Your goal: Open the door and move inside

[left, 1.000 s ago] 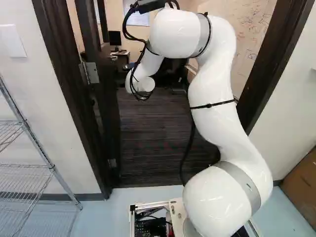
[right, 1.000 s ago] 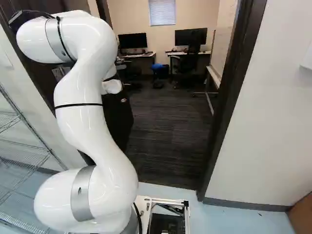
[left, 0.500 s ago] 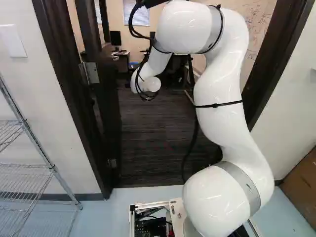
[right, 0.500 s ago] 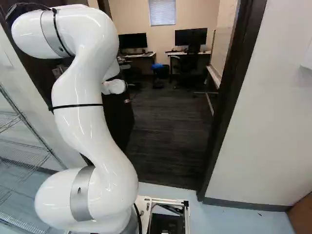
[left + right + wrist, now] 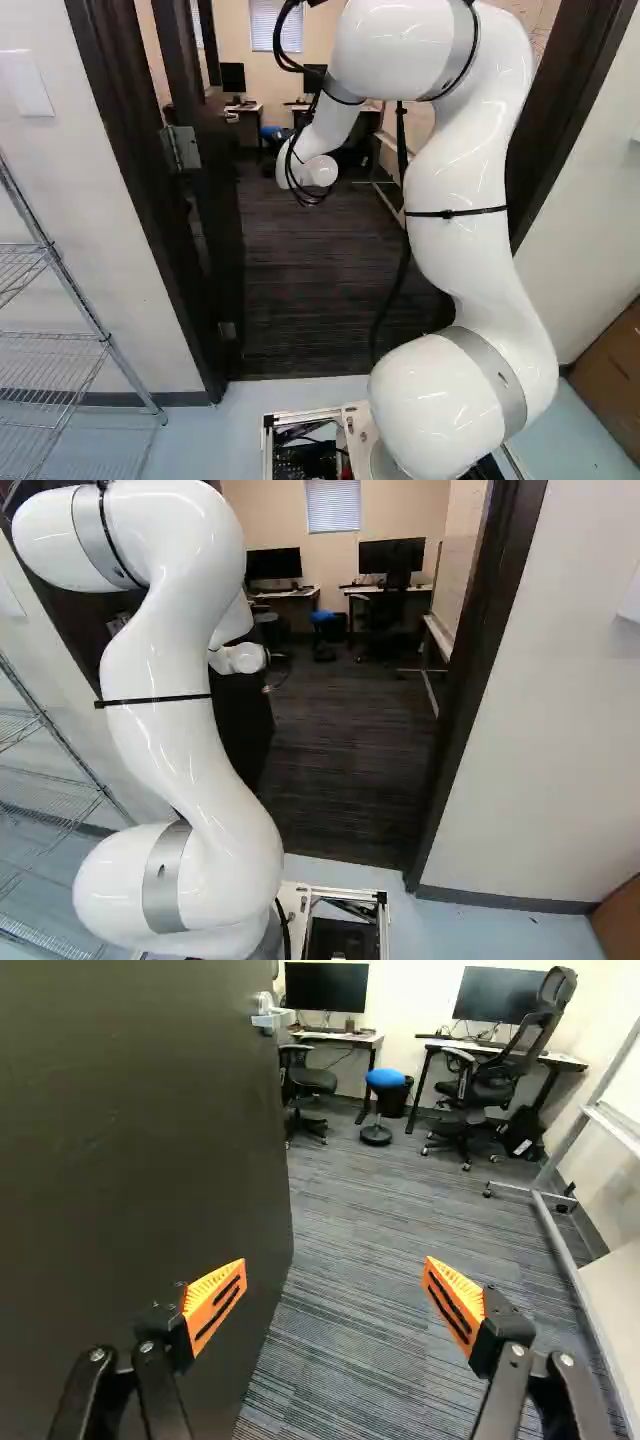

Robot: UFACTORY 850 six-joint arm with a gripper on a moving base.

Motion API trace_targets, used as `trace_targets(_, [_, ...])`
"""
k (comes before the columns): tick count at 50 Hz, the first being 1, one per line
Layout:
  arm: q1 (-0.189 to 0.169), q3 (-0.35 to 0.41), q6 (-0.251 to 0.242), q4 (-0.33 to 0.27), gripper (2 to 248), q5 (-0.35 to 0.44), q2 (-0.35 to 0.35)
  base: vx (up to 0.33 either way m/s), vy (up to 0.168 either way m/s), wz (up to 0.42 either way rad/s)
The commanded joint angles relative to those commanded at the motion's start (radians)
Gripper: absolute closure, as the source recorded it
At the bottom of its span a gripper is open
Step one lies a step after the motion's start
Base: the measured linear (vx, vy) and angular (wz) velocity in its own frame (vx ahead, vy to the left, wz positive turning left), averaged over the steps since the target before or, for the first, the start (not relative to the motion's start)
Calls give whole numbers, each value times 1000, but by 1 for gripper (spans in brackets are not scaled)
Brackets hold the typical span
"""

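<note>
2 desks [image 5: 560, 1060] stand along the far wall [image 5: 270, 520], each with a dark monitor [image 5: 325, 987] on top and a black office chair [image 5: 312, 1080] beside it. Between the desks, a blue-topped stool [image 5: 385, 1078] stands just beside a dark bin [image 5: 398, 1100]. The window [image 5: 332, 505] has blinds. At the left of the left base view is a wire shelf [image 5: 104, 340]; at its right, possibly a brown box [image 5: 610, 380].
</note>
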Motion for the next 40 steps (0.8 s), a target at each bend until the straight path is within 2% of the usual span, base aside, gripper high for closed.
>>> trace_targets(40, [-78,101,0,0,3,0,81,0,0,0])
